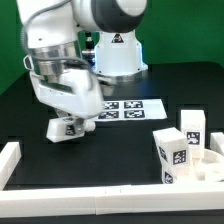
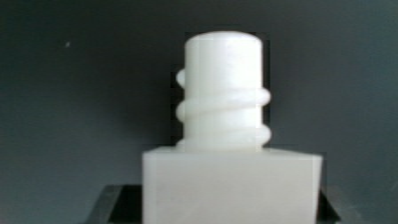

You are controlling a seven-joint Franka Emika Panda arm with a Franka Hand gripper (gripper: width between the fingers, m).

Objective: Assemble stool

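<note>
Looking first at the exterior view, the white Franka arm leans low over the black surface, with its claw down at a short blocky white plastic leg bearing a black-and-white square tag; the leg is held on its side between the claw's tips, on the exterior view's left of the marker board, which lies flat just beside it. The claw appears pressed in on the leg's block, and a fingertip shows against its side. On the exterior view's right, the round shallow white seat disc sits tucked into the corner of the long white border rails, probably so the rails brace it while legs are screwed in; two more tagged white legs stand upright at or on it, and whether they are already threaded in cannot be told. In the wrist view, the leg fills the middle: a square block below with a narrower rounded threaded peg rising from it, centred straight ahead of the camera, which fits a leg held across the claw's axis. The fingers themselves show at the bottom, on both sides of the block. Holding it by the block would leave the threaded end free to enter the seat.
</note>
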